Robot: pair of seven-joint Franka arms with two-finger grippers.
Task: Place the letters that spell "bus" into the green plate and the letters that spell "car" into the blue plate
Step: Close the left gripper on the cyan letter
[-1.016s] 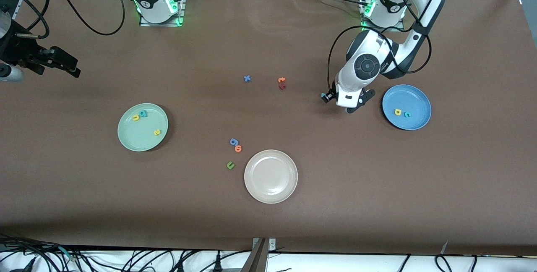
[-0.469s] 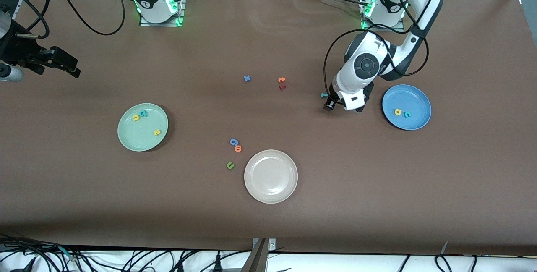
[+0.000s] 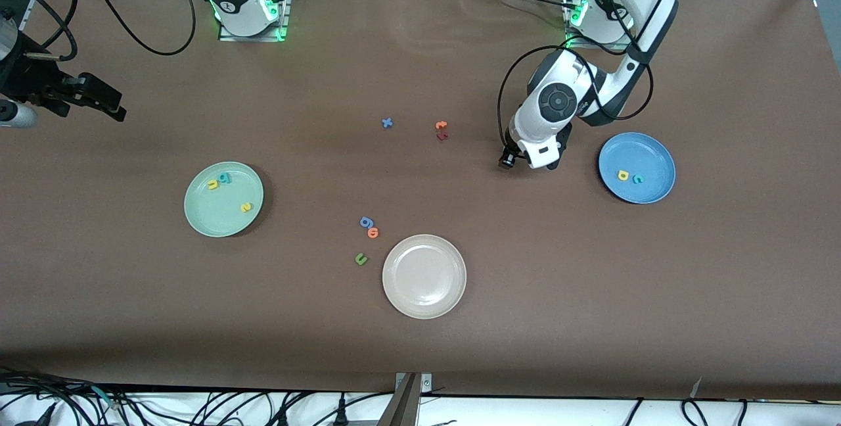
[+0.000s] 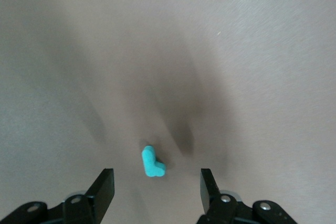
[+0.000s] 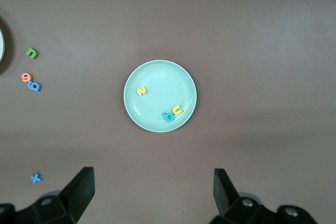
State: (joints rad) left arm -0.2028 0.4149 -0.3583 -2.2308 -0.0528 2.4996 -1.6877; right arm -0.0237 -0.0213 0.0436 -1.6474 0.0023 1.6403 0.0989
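A brown table [image 3: 420, 360] holds three plates and scattered foam letters. The green plate [image 3: 224, 199] already carries the teal "b" [image 3: 225, 178], yellow "u" [image 3: 213, 185] and yellow "s" [image 3: 246, 207]. The blue plate [image 3: 636, 167], toward the left arm's end, holds the yellow "a" [image 3: 622, 175] and teal "c" [image 3: 636, 179]. The teal "r" [image 4: 153, 162] lies on bare table beside that plate. The left gripper [image 4: 156, 187] hovers over it, jaws apart and empty, straddling the letter. The step in hand appears to be picking up the "r"; next it likely must descend, close, then carry it over the blue plate. The right gripper [image 5: 152, 190] waits spread wide, high over the green plate.
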